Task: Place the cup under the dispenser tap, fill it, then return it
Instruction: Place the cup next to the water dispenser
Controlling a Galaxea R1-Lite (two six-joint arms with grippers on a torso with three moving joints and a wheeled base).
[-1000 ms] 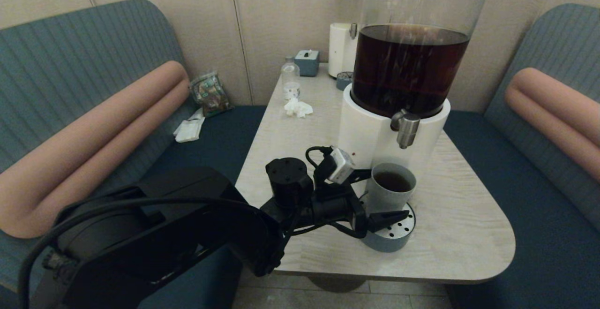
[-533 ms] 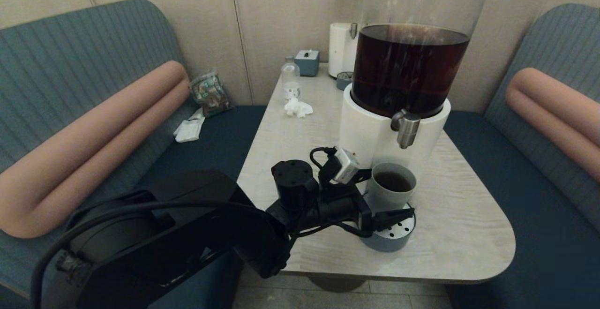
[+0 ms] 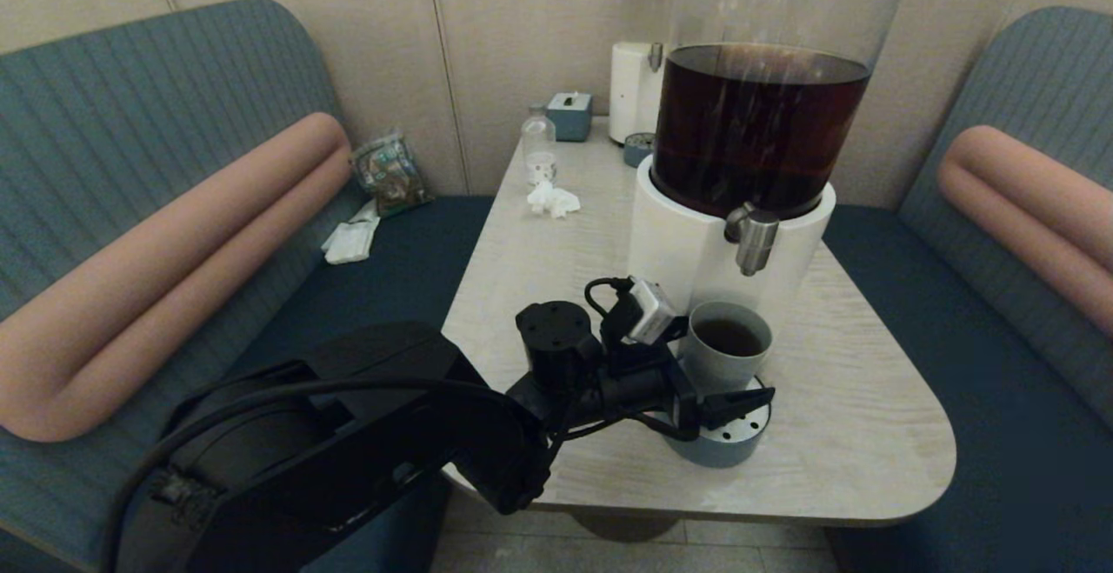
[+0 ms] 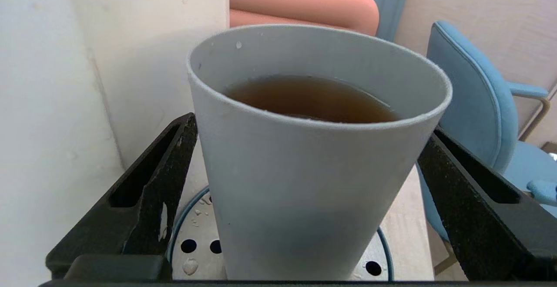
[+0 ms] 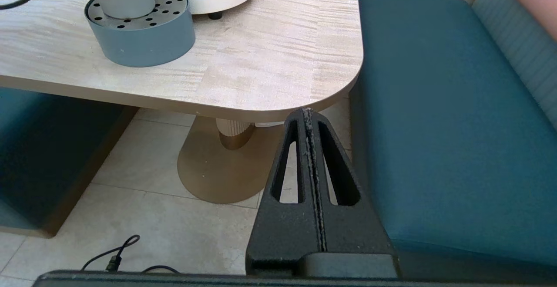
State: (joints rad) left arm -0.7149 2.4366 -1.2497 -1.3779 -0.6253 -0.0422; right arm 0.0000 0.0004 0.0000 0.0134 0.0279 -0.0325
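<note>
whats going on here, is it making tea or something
The robot is fetching a drink from the big dispenser. The cup stands on the round drip tray below the dispenser tap and already holds brown liquid. The left gripper has its open fingers on either side of the cup, close to its wall, apparently about to take it back. The right gripper is shut and parked off the table's near right corner.

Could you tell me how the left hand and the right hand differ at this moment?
The left hand is over the table, its fingers spread to either side of the cup on the drip tray; the right hand hangs below the table edge, beside the bench seat. The left hand is open, whereas the right hand is shut and holds nothing. Both have black, tapered fingers.
</note>
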